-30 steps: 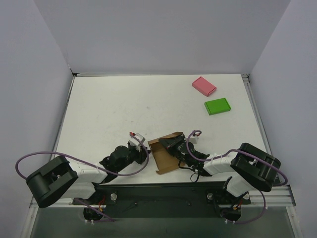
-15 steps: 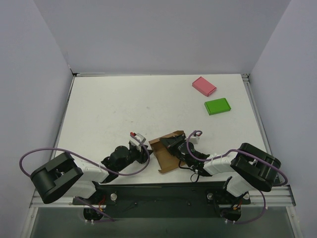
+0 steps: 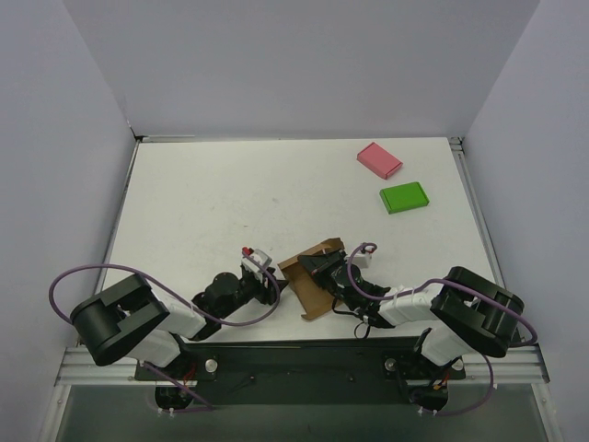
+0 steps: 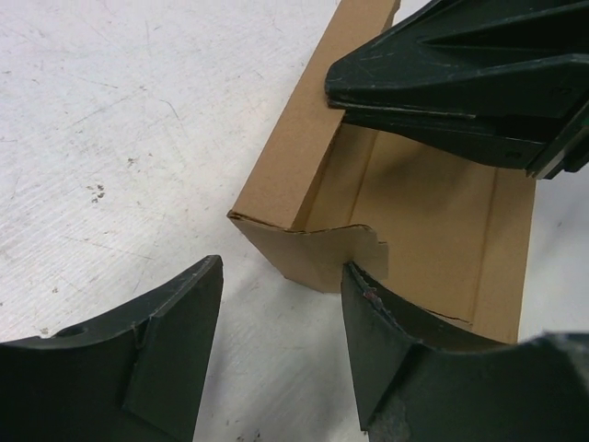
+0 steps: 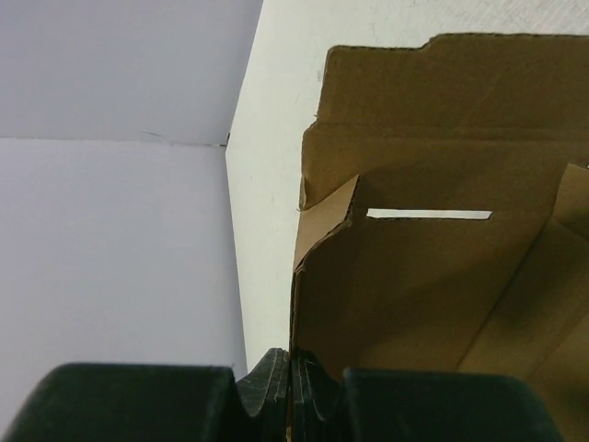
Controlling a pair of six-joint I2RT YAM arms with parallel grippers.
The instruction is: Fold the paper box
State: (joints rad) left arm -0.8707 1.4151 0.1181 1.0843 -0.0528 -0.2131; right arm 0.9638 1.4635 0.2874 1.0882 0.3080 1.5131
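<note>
Right gripper [image 5: 290, 385] pinches the plain paper box [image 5: 433, 285]; left gripper [image 4: 281, 272] gapes.

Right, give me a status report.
Left gripper open, empty, beside the paper box end flap. Right gripper shut on one wall. Box partly folded. Pink box and green box far off, nothing in the way.

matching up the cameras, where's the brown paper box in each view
Top external: paper box sits low, just right of centre.
Left wrist: centre to right edge, its inside showing.
Right wrist: fills the right half, seen from close up.
Shared landmark: the right gripper, shut on one wall of the box.
</note>
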